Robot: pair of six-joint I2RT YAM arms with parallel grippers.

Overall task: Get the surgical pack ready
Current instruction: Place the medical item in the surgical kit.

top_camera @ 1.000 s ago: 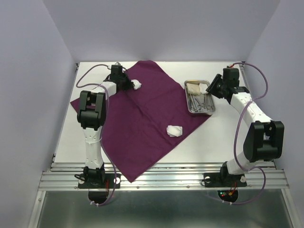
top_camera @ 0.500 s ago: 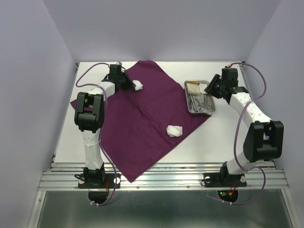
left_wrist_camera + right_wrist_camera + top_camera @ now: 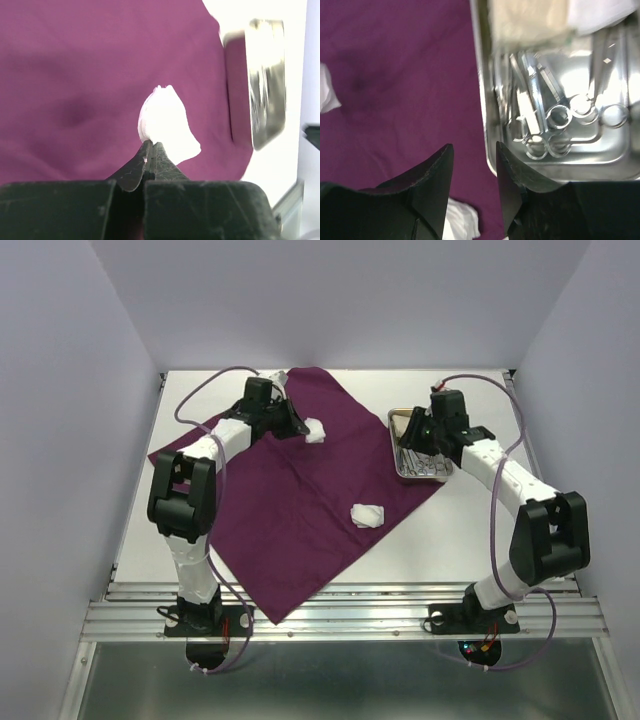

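Both arms have swung inward, so keep the left gripper (image 3: 150, 148) pinched tight on its gauze wad (image 3: 167, 122), upper middle over the purple wrap (image 3: 290, 500), until it reaches the tray (image 3: 397, 447) upper right, where the right gripper (image 3: 472, 165) hovers half-open and empty.

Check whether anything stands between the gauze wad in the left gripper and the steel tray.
Only bare purple cloth lies between them on the table, but the right gripper, jaws open, hangs over the steel tray at the rim facing the gauze wad.
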